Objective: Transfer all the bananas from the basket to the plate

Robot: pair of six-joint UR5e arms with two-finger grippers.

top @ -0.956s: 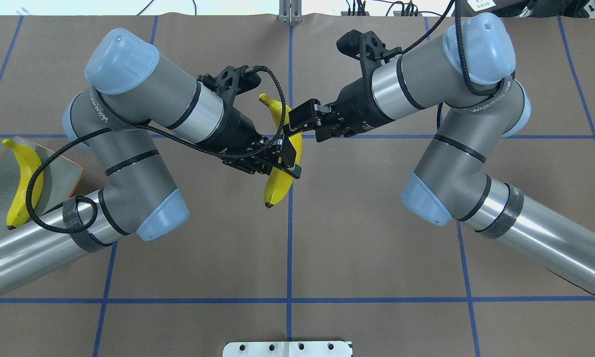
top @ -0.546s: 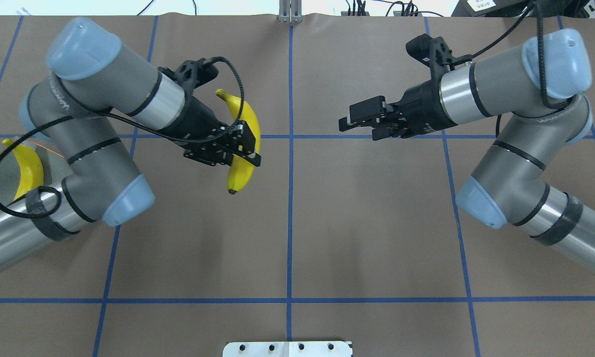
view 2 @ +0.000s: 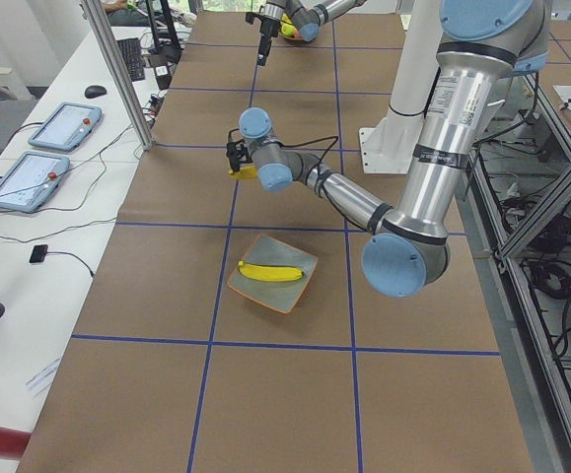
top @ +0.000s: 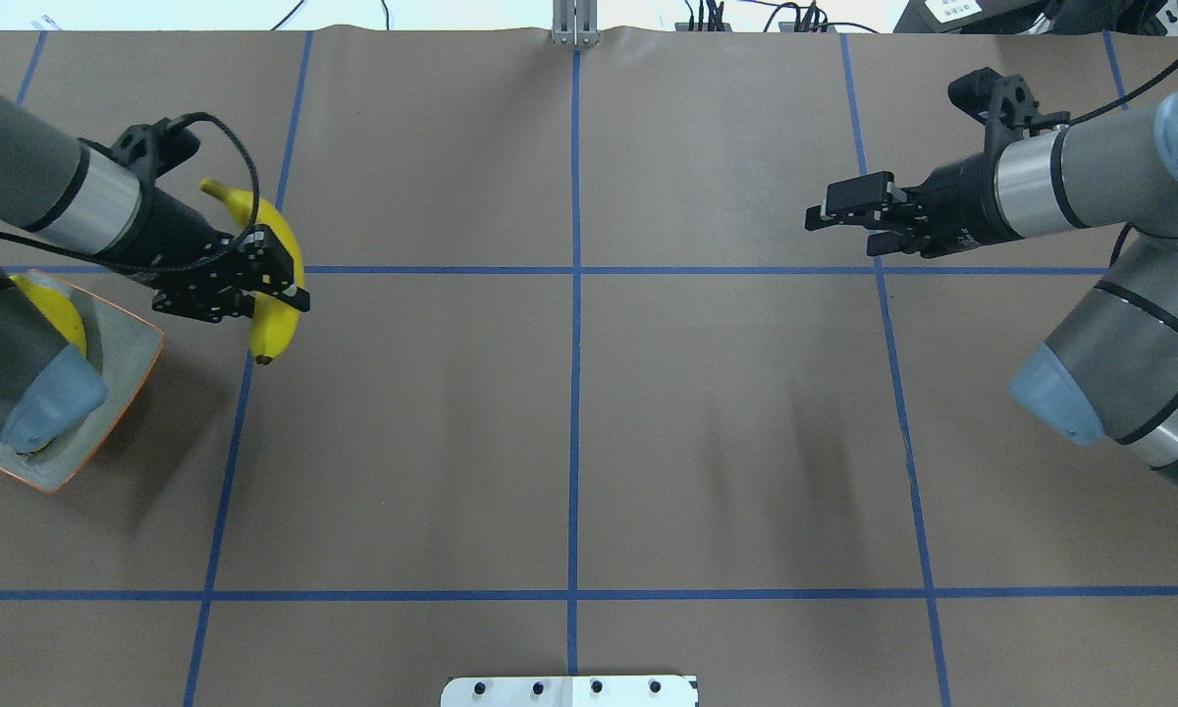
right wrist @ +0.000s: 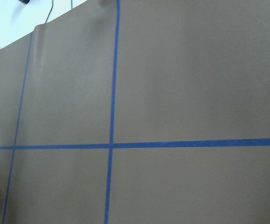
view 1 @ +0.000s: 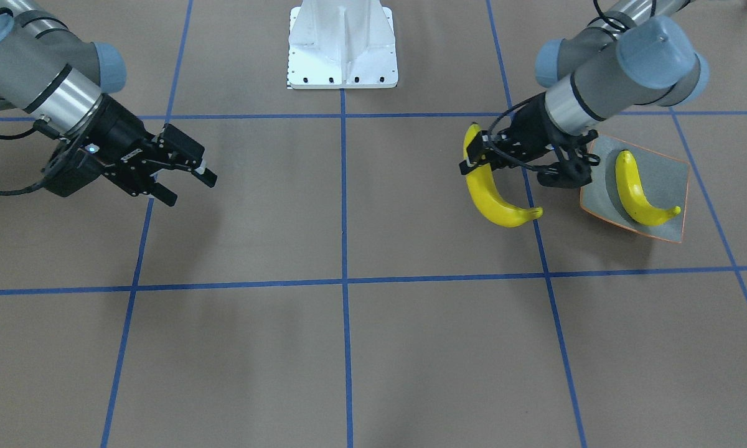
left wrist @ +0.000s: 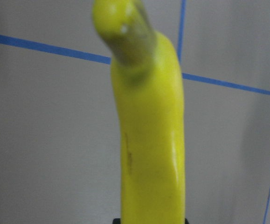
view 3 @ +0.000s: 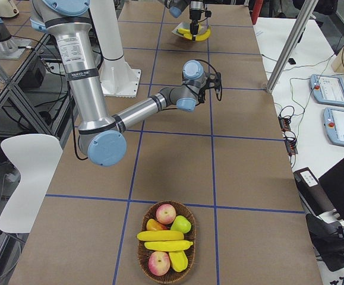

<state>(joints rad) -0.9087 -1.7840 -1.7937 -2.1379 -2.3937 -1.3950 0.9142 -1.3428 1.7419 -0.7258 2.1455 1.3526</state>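
Just beside the plate [top: 135, 346], the left tool [top: 280, 280] held the carried banana [top: 273, 329] clamped across its middle, hanging clear of the counter [top: 569, 442] but not yet over the dish. A second before, both tools had met on this banana at the counter's centre; since then the left arm had swung it out toward the plate, while the right tool [top: 827, 216] had let go and pulled back to its own side, its jaws apart and empty. That read as a finished hand-over, with only the placing left for this fruit. One banana [view 1: 638, 193] already lay on the plate, and the exterior right view showed two more bananas [view 3: 166, 240] in the wicker basket [view 3: 141, 256] among apples and other fruit, so roughly half the job remained. No brand or label could be read: lettering on the arm tubes and a faint mark on the carried banana's skin were too small or blurred.
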